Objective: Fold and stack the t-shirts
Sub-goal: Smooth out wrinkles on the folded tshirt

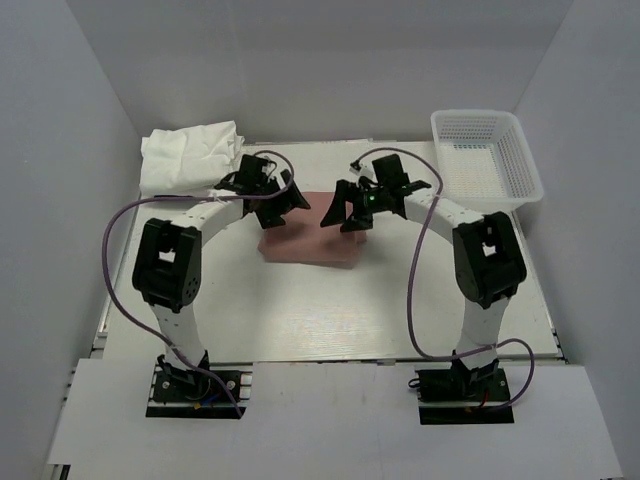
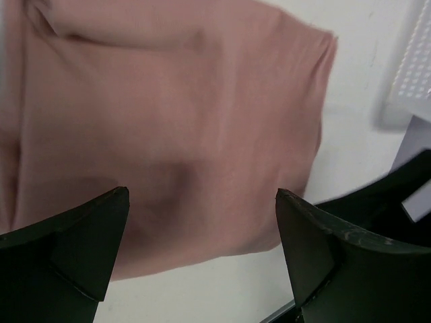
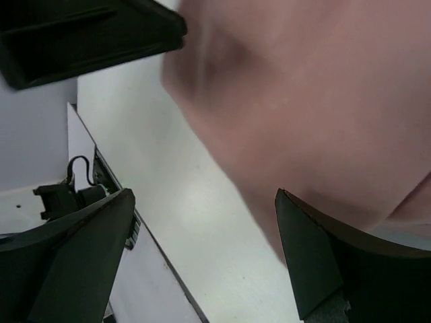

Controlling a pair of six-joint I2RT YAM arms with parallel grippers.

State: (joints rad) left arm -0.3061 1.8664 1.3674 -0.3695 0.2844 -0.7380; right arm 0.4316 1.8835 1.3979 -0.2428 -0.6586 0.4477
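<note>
Pink t-shirt: folded rectangle, centre of worktop. Left tool, right tool: both spread wide above it, holding nothing.

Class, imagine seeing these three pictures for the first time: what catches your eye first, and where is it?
A folded pink t-shirt lies at the middle of the table, with the left tool and the right tool hanging open above it, gripping nothing. A crumpled heap of white t-shirts sits at the far left corner, and a white mesh basket stands at the far right.
</note>
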